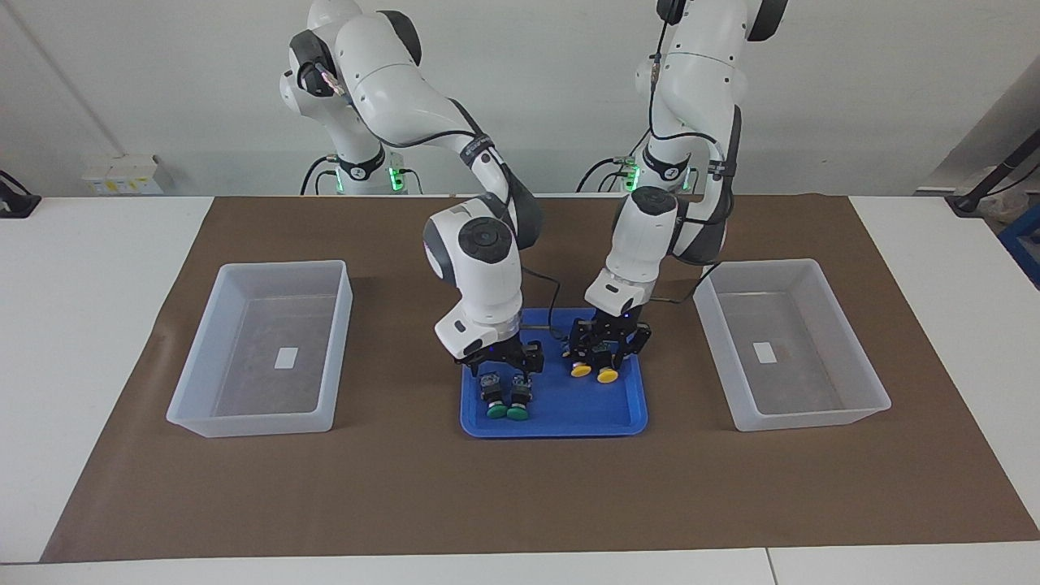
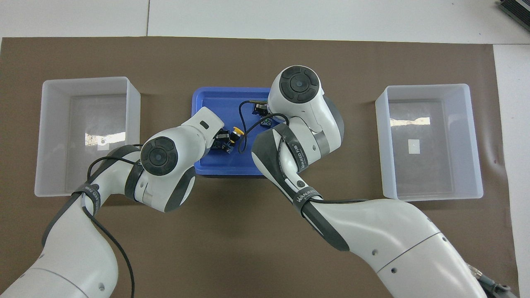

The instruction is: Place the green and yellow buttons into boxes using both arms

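Two green buttons (image 1: 507, 411) lie side by side in the blue tray (image 1: 561, 413), toward the right arm's end. Two yellow buttons (image 1: 594, 374) lie beside them, toward the left arm's end. My right gripper (image 1: 502, 367) is low over the green pair, open and empty. My left gripper (image 1: 605, 351) is down at the yellow pair, open, its fingers on either side of one of them. In the overhead view one yellow cap (image 2: 237, 131) shows beside the left gripper (image 2: 222, 141). The right arm hides the green buttons there. Both boxes (image 1: 260, 349) (image 1: 792, 345) hold no buttons.
The tray (image 2: 215, 103) sits mid-table on a brown mat (image 1: 520, 496), between the two boxes (image 2: 87, 136) (image 2: 430, 140). Each box carries a small white sticker. Both arms lean in over the tray, close together.
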Controlling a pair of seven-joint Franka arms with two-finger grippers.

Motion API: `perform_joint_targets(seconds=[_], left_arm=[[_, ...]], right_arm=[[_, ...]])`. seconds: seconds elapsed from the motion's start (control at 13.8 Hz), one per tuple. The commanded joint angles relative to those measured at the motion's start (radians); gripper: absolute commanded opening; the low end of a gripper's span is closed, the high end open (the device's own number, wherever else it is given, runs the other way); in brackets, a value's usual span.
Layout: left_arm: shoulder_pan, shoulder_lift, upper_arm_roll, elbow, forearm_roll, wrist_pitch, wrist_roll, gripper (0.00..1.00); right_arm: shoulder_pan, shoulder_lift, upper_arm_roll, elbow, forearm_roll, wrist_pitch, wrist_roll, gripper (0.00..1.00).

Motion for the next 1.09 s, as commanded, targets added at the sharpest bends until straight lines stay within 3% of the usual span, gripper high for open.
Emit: perform_joint_targets(seconds=[0.0,0.22,0.73,0.8,0.94,1.02], left_arm=[[-0.004,0.005,0.012,-0.005,0.011,0.007,0.011,0.00],[0.002,0.006,0.012,0.021,0.011,-0.022,0.009,0.00],[0.057,0.005,0.014,0.231,0.013,-0.240,0.013,0.00],[0.074,-0.001,0.015,0.264,0.014,-0.295,0.013,0.00],[0.104,-0.015,0.017,0.343,0.020,-0.425,0.019,0.00],[0.118,-0.015,0.018,0.393,0.020,-0.497,0.029,0.00]], right_arm=[[0.007,0.021,0.005,0.026,-0.022,0.036,0.028,0.91],[0.007,0.034,0.005,0.026,-0.020,0.073,0.028,0.81],[0.030,0.031,0.005,-0.035,-0.019,0.139,0.028,0.74],[0.033,0.029,0.005,-0.040,-0.020,0.139,0.028,0.67],[0.042,0.028,0.004,-0.058,-0.023,0.139,0.029,0.31],[0.042,0.026,0.004,-0.060,-0.028,0.137,0.029,0.20]])
